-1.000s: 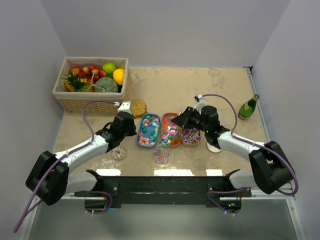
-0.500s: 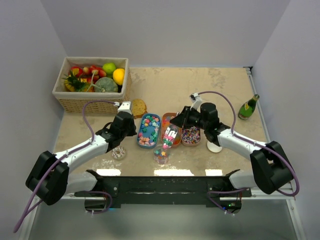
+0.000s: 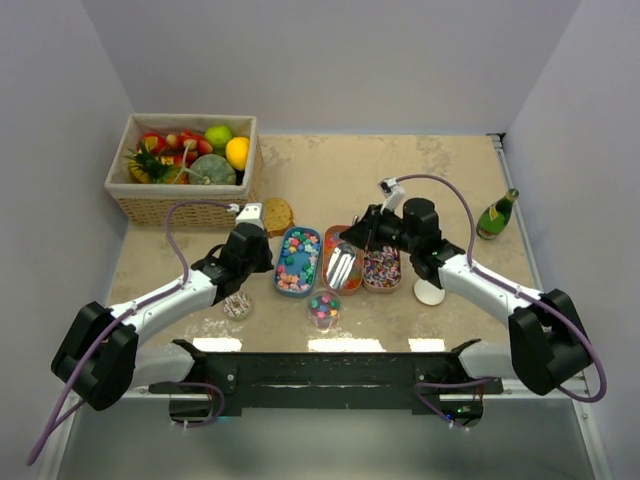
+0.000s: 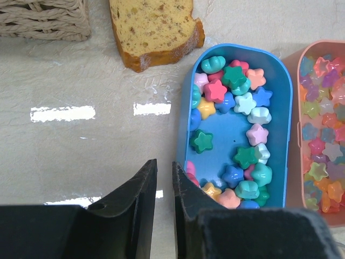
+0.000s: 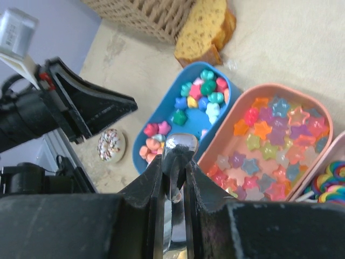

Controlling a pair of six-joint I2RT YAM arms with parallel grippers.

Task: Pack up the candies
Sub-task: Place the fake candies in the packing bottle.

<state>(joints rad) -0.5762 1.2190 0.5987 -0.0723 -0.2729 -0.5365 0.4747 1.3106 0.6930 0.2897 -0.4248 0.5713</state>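
Star-shaped candies fill a blue tray (image 3: 297, 262), and translucent ones fill a pink tray (image 3: 351, 283). Swirled pieces fill a third tray (image 3: 381, 270). A small clear cup (image 3: 322, 310) in front of the trays holds mixed candies. My right gripper (image 3: 360, 240) is shut on a metal scoop (image 3: 340, 265) held over the pink tray; in the right wrist view the gripper (image 5: 175, 162) clamps the scoop (image 5: 180, 144). My left gripper (image 3: 264, 252) sits at the blue tray's left edge. Its fingers (image 4: 145, 189) are nearly touching with nothing between them, beside the blue tray (image 4: 280, 108).
A wicker basket (image 3: 150, 205) of fruit stands at the back left. A bread slice (image 3: 277, 215) lies behind the blue tray. A sprinkled doughnut (image 3: 237, 305) lies left of the cup. A white lid (image 3: 429, 292) and a green bottle (image 3: 497, 213) are on the right.
My right gripper tipped the scoop over the cup and candies dropped in. The scoop now sits back over the pink tray, empty. The left arm has not moved.
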